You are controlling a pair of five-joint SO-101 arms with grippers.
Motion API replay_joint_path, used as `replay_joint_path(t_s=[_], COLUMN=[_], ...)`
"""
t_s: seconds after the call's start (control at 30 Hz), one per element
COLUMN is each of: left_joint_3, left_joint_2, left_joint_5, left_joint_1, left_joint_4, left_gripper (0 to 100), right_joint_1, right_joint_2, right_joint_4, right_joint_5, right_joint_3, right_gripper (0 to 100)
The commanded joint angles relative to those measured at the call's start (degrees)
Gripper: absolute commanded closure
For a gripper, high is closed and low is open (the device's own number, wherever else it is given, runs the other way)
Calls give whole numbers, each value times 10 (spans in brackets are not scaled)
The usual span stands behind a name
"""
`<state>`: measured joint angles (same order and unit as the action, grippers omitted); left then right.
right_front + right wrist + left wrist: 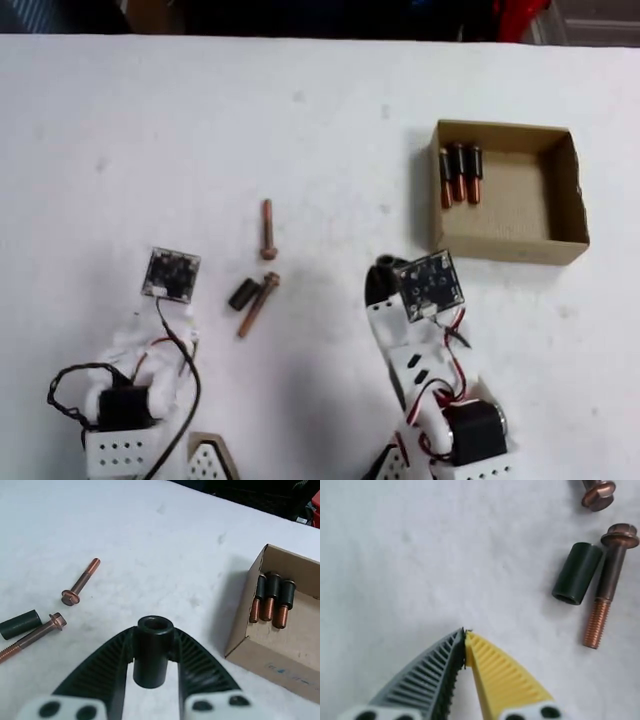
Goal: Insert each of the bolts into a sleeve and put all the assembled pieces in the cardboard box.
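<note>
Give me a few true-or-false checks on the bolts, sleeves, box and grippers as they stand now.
1. The right gripper holds a sleeve. True.
2. The cardboard box holds four assembled pieces. False: three.
3. Two loose bolts lie on the table. True.
4. The left gripper grips a bolt. False: it is shut and empty.
5. The loose sleeve stands upright. False: it lies on its side beside a bolt.
</note>
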<state>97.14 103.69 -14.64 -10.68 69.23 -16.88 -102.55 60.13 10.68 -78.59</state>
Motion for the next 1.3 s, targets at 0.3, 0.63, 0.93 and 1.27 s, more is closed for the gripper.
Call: replay_joint_path(t_s=[0.3, 0.63, 0.93, 1.27], left_joint_3=[-47, -185, -269, -430], left_joint_2=[6, 5, -104, -441], left_joint_5=[-71, -92, -90, -91], left_joint_1=[-5, -5, -2, 70], left_joint_4=[-5, 47, 49, 50], left_gripper=[976, 976, 976, 972], right_joint_1=[7, 7, 7, 7], right_joint_2=[-7, -7, -7, -7], right_joint_4=[-95, -99, -101, -102], right_joint_5=[-6, -6, -6, -6], right_joint_3=[-57, -72, -83, -92], right_gripper=[982, 982, 982, 982])
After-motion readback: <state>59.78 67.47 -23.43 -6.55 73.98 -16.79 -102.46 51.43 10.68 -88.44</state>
